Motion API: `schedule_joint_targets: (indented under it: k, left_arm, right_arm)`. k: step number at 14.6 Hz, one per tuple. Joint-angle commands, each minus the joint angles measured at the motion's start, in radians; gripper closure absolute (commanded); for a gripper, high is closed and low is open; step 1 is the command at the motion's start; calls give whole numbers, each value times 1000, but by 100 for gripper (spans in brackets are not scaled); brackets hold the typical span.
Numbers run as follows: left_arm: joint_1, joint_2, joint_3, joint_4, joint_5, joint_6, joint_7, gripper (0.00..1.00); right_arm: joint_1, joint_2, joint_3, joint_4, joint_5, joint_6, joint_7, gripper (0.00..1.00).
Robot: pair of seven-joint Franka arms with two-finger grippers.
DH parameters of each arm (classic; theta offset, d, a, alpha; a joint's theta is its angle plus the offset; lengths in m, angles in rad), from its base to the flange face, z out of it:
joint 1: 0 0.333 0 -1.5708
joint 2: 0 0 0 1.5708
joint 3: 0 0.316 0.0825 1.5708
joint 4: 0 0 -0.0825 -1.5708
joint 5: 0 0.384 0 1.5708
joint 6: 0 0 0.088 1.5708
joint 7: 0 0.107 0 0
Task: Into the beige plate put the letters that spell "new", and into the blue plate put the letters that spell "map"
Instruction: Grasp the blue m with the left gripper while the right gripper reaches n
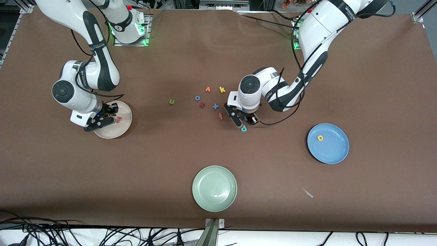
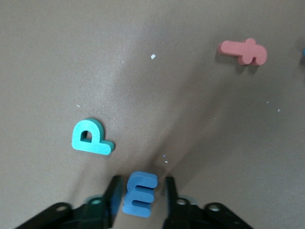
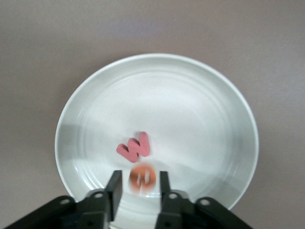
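Nearest the camera in the front view, a pale green plate [image 1: 214, 188] sits at six o'clock on the brown table. A blue plate [image 1: 336, 153] at four o'clock, toward the left arm's end, holds a yellow a [image 1: 320, 138]. A beige plate [image 1: 119, 131] at nine o'clock holds a salmon w [image 1: 118, 119]. The right gripper [image 1: 102, 118] hangs low over the beige plate. The left gripper [image 1: 244, 121] is down at the table near the centre, just above a teal p [image 1: 244, 129]. A green n [image 1: 171, 101] lies loose roughly midway between the two arms.

From the left wrist, the left gripper [image 2: 142, 187] brackets a blue m [image 2: 139, 194]. Its fingers stand narrowly apart with a sliver of table showing at one flank, so the letter looks enclosed but not yet clamped. The m sits squarely between the jaws, its long axis pointing away from the wrist, and the teal p [image 2: 91, 137] lies just beside it. A red f [image 2: 243, 50] lies well apart. Once the m is gripped, the carry would run toward four o'clock.

From the right wrist, the right gripper [image 3: 139, 179] is parted over the beige plate [image 3: 190, 109]. A blurred orange e [image 3: 142, 178] sits loose between its fingers, beside the salmon w [image 3: 134, 147].
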Motion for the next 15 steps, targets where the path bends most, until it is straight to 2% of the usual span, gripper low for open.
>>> schedule_joint_targets:
  k: [1,3,5,7,10,15]
  left_arm:
    - [17,-2,-2,19,26,-16,7,100]
    - [22,-55,-2,19,26,-101,9,100]
    - [34,-120,-4,22,24,-207,13,100]
    - [78,-169,-4,20,24,-299,22,100]
    - [181,-212,-4,20,26,-398,30,100]
    - [382,-212,-7,42,3,-394,205,100]
  right_arm:
    - [13,-43,11,2,24,-36,8,0]
    - [28,-41,41,72,28,-159,149,0]
    - [30,-54,114,76,45,-164,296,0]
    - [30,-54,157,72,45,-150,371,0]
    - [31,-60,238,39,45,-83,512,0]
    - [34,-78,390,-84,42,124,772,0]
